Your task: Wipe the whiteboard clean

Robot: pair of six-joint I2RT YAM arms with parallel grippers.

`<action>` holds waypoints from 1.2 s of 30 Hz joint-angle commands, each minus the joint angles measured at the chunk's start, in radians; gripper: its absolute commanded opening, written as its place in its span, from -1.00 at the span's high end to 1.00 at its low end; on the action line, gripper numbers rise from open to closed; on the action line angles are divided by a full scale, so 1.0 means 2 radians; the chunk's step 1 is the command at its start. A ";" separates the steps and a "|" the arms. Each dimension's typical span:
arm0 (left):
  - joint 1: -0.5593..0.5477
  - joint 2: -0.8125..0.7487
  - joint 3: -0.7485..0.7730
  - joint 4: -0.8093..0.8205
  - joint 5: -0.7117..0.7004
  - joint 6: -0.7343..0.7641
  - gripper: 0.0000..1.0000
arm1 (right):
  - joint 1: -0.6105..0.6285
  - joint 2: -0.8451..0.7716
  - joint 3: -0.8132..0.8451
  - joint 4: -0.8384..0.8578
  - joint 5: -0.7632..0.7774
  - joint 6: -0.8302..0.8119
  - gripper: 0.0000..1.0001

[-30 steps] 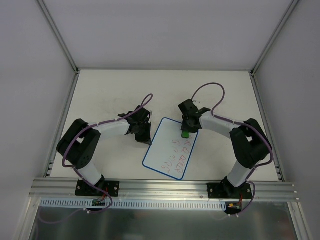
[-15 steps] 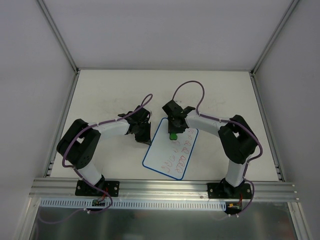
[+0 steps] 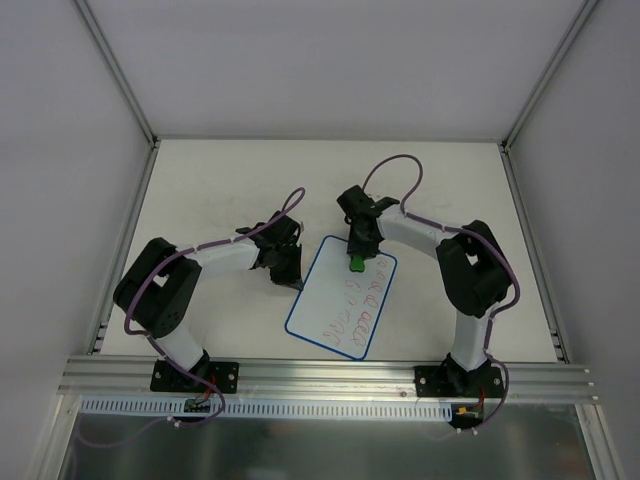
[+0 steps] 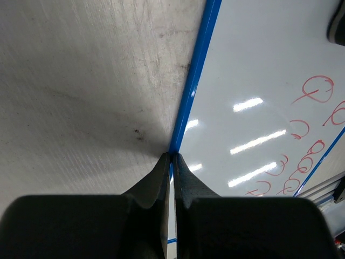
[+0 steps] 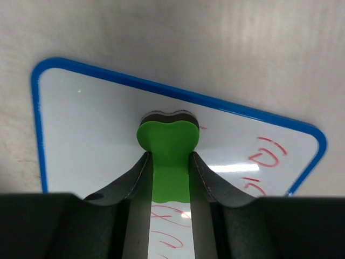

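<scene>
Whiteboard [image 3: 322,292] [image 4: 253,59] [image 5: 91,124]: lies flat on the table, turned at a slant in the top view, with one short end toward the arm bases and the other toward the far side.
Rim [image 4: 195,81]: thin, blue, with rounded corners; it runs unbroken along the stretches the wrist views show.
Scribbles [image 3: 362,305] [image 4: 318,89] [image 5: 268,152]: rows of small red loops on the board's right half and near end; the left half and the far-left corner are bare white.
Green eraser [image 3: 356,264] [image 5: 167,132]: bone-shaped, lying flat with its dark underside against the board, just inside the board's far short edge.
Right gripper [image 3: 357,254] [image 5: 169,157]: over the board's far end, its two fingers pinching the green eraser by its narrow waist.
Left gripper [image 3: 290,279] [image 4: 171,157]: at the board's left long edge, fingers pressed together, their tips meeting right on the blue rim.
Table [image 3: 200,190] [image 4: 81,70] [image 5: 226,38]: pale, with faint grey smudges, showing on every side of the board.
Arms: the left one reaches in from the board's left, the right one from its right; a purple cable loops over each.
Aluminium rail [image 3: 320,375]: crosses just beyond the board's near end, with both arm bases bolted to it.
</scene>
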 commanded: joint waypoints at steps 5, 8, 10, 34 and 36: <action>-0.001 0.021 -0.031 -0.050 -0.033 0.004 1.00 | -0.053 -0.048 -0.097 -0.089 0.009 0.015 0.99; -0.001 0.019 -0.031 -0.050 -0.032 0.004 1.00 | -0.069 -0.069 -0.122 -0.088 0.013 0.016 0.99; -0.001 0.018 -0.031 -0.050 -0.032 0.005 1.00 | -0.075 -0.079 -0.129 -0.088 0.013 0.016 0.99; -0.001 0.013 -0.036 -0.045 -0.032 0.005 1.00 | -0.003 -0.035 -0.072 -0.009 -0.020 0.029 0.99; -0.002 0.012 -0.037 -0.044 -0.033 0.005 1.00 | -0.026 -0.059 -0.114 -0.004 -0.012 0.032 0.99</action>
